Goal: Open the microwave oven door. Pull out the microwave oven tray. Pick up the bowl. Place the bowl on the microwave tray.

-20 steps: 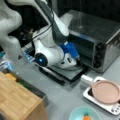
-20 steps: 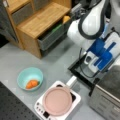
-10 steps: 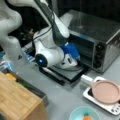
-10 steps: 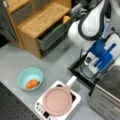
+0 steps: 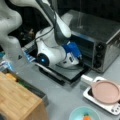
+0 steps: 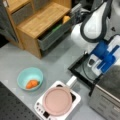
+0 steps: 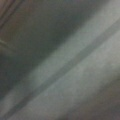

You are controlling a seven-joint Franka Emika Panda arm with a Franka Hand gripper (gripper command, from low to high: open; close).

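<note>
Already the door (image 5: 63, 71) lies folded down flat in front of the oven (image 5: 100, 42), and the gripper (image 5: 77, 58) reaches over it into the cavity mouth, seemingly after the tray; I cannot tell whether its jaws are apart or together. Well apart, at about 8 o'clock of the door in a front view, the bowl (image 6: 30, 78) holds an orange piece of food (image 6: 32, 84), while the pink pan (image 6: 57, 100) rests on the white induction cooktop.

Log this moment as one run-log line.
door: open, lying flat | pincer: over the door at oven mouth | bowl: on table, untouched, orange food inside | tray: not seen pulled out
</note>
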